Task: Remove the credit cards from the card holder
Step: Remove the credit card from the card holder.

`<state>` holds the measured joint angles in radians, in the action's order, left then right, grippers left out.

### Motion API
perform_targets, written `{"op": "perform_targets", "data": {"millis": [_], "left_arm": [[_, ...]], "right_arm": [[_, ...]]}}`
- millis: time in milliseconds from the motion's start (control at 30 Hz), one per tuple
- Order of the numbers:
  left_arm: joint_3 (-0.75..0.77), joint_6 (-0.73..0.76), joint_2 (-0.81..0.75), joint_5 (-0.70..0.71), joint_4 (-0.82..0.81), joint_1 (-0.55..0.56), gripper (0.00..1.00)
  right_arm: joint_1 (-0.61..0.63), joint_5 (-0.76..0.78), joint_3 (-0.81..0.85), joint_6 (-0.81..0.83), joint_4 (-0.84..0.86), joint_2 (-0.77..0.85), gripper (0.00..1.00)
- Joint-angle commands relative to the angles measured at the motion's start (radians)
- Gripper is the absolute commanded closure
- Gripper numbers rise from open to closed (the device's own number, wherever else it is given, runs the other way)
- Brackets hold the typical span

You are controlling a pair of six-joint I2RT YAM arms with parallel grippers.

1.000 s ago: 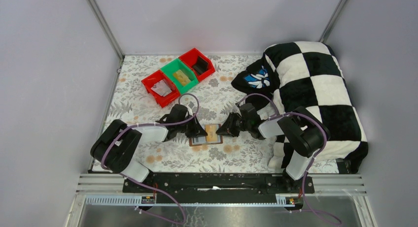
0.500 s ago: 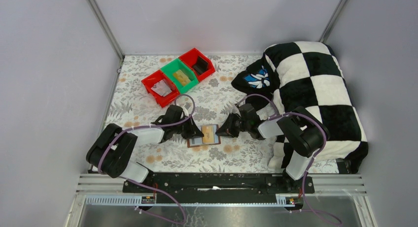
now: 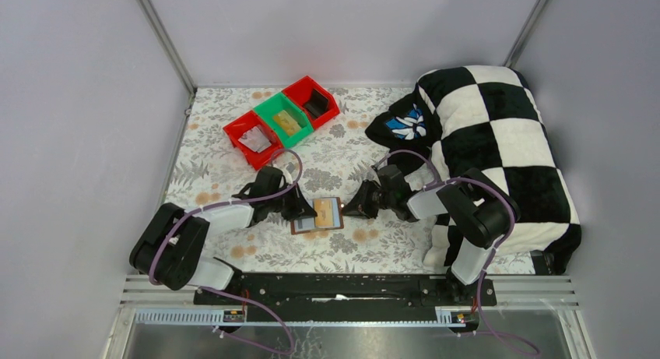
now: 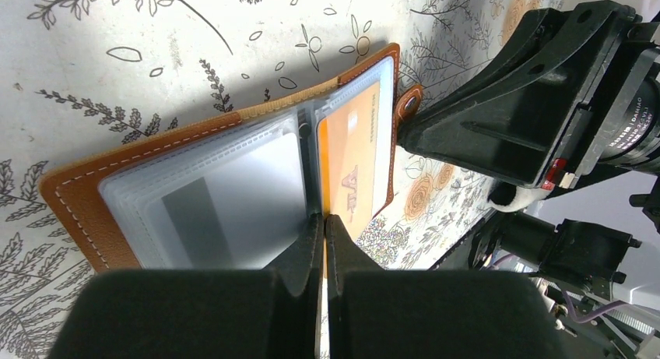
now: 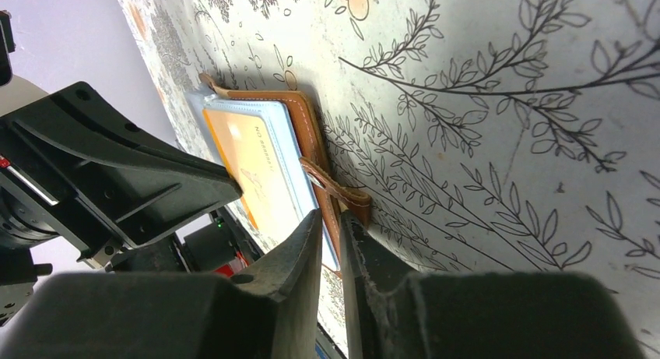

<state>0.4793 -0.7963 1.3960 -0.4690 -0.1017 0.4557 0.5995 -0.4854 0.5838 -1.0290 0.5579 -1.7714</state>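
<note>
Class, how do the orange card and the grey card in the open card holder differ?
The orange card carries printed lettering; the grey card shows a dark stripe. The orange card lies on the strap side of the card holder, the grey card on the other half. Both sit inside clear sleeves.

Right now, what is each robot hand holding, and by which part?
The left hand pinches the orange card by its edge near the middle fold of the open card holder. The right hand seems to pinch the holder's brown edge beside its strap.
</note>
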Motion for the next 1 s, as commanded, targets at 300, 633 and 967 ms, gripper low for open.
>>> {"op": "perform_targets", "data": {"millis": [300, 633, 967], "left_arm": [[-0.009, 0.029, 0.042, -0.040, -0.030, -0.014, 1.00], [0.005, 0.026, 0.055, -0.056, -0.037, -0.014, 1.00], [0.013, 0.028, 0.069, -0.069, -0.038, -0.014, 0.92]], "right_arm": [[-0.004, 0.092, -0.029, 0.077, -0.128, 0.151, 0.70], [0.064, 0.076, 0.128, 0.145, -0.210, 0.107, 0.57], [0.102, 0.211, 0.284, 0.282, -0.455, 0.069, 0.54]]}}
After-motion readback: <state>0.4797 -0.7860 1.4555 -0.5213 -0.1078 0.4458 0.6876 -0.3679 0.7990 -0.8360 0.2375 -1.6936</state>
